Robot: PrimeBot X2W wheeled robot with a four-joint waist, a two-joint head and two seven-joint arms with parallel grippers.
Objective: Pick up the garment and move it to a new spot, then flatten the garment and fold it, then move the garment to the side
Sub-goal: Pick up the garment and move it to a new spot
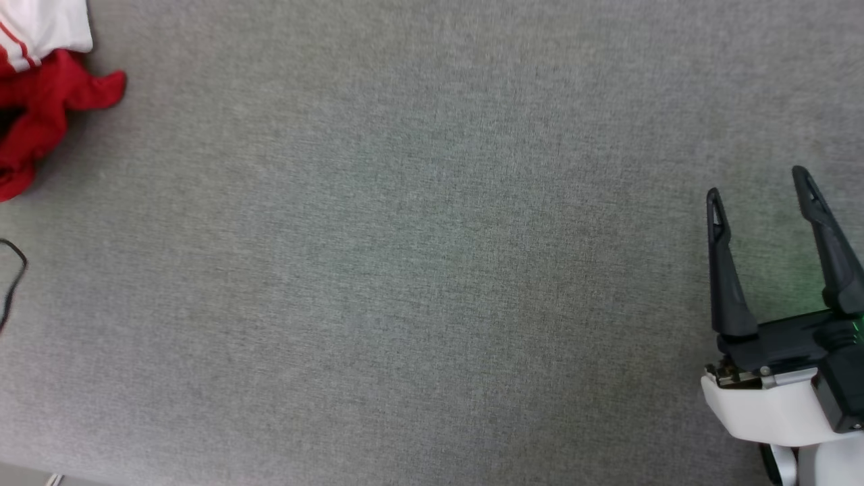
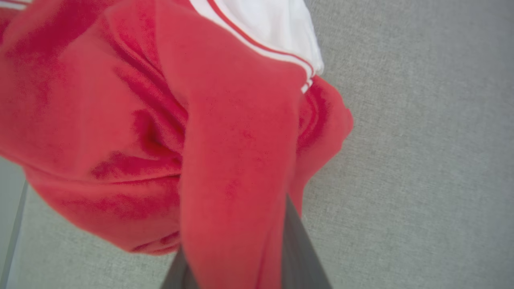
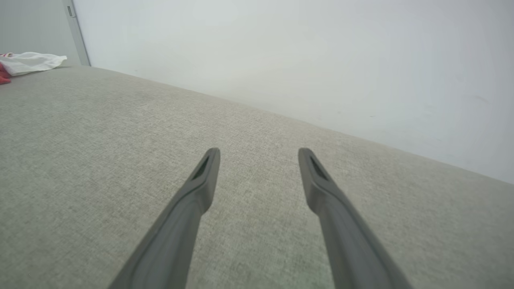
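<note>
1. The garment (image 1: 40, 101) lies bunched at the far left top corner of the grey surface (image 1: 432, 270) in the head view. The frame edge cuts it off, so its full shape is hidden.
2. What shows there is a rumpled red body and part of a white sleeve (image 1: 47, 23) with red stripes. No number can be made out.
3. In the left wrist view the garment (image 2: 225, 152) is very close and blurred, red with a white striped sleeve (image 2: 281, 28) at the top.
4. The left gripper (image 2: 237, 257) is mostly covered. Parts of its two dark fingers (image 2: 301, 249) show at the bottom edge, close together, with a red fold running between them.
5. The fingertips are hidden under cloth, but the fingers appear clamped on that fold.
6. The right gripper (image 1: 757, 183) sits at the lower right of the head view, well apart from the garment, its fingers spread and holding nothing.
7. The right wrist view shows the same gripper (image 3: 259, 152) with its fingers apart above bare grey surface (image 3: 120, 140), a pale wall (image 3: 281, 48) behind.
8. Far off at that view's left edge, a small white and red scrap of the garment (image 3: 28, 63) shows, too small to read.
9. A thin black cable (image 1: 17, 277) curls in at the head view's left edge, cut off by the frame.
</note>
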